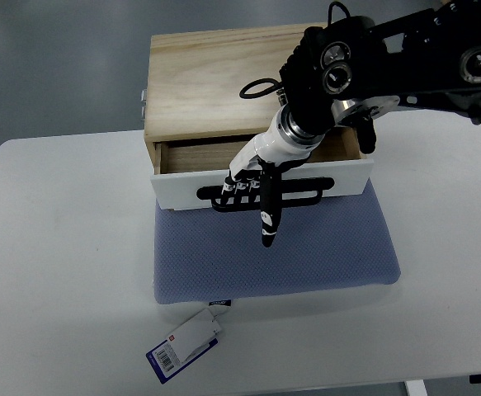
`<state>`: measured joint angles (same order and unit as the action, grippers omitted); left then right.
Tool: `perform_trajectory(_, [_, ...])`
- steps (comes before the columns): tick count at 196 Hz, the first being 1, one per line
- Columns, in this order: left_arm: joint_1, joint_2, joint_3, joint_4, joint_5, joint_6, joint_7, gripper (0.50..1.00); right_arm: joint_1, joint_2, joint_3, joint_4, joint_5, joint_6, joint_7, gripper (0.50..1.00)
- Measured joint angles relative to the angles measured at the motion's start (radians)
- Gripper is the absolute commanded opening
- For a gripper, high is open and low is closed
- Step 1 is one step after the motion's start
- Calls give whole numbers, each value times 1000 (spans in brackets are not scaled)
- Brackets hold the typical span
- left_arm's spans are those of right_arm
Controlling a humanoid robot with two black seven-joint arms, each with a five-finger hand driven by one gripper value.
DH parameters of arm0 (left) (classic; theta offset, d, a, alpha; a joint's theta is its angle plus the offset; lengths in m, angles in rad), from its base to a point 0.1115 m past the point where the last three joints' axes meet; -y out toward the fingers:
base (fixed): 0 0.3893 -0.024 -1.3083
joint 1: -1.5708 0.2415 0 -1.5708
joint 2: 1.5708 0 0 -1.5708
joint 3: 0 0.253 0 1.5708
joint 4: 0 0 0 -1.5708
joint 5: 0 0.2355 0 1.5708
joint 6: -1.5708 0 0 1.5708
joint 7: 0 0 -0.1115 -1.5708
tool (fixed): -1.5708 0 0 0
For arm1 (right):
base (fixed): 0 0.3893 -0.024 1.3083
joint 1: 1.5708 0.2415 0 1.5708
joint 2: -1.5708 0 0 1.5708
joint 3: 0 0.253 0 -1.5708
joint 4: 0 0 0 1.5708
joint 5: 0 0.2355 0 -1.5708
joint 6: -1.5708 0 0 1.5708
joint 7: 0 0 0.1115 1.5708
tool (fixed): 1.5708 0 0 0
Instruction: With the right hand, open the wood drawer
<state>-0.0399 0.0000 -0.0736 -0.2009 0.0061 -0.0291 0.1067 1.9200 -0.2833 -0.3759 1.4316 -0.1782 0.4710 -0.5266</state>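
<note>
My right hand reaches down over drawer, fingers hooked on black handle, one finger pointing straight out over blue mat. Drawer partly out of wood box; hooked grip suits pulling toward me. Left arm unseen.

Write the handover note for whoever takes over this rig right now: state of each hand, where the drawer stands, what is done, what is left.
Right hand: fingers hooked in the black handle on the white drawer front.
Left hand: out of view.
Wood box sits at the table's far side, behind a blue mat.
Done: drawer is partly out, a gap shows inside.
Left: likely pull further toward the near edge, then release.
</note>
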Motion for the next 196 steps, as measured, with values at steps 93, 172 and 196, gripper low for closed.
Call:
perform_trajectory(93, [0, 0, 2, 1, -2, 0, 0, 1000, 33, -24, 8, 41, 58, 64, 0, 944])
perform_trajectory(172, [0, 0, 2, 2, -2, 1, 0, 1000, 50, -53, 11, 66, 92, 129, 1, 944])
perform_trajectory(196, [0, 0, 2, 2, -2, 2, 0, 1000, 53, -64, 27, 72, 99, 138, 1, 944])
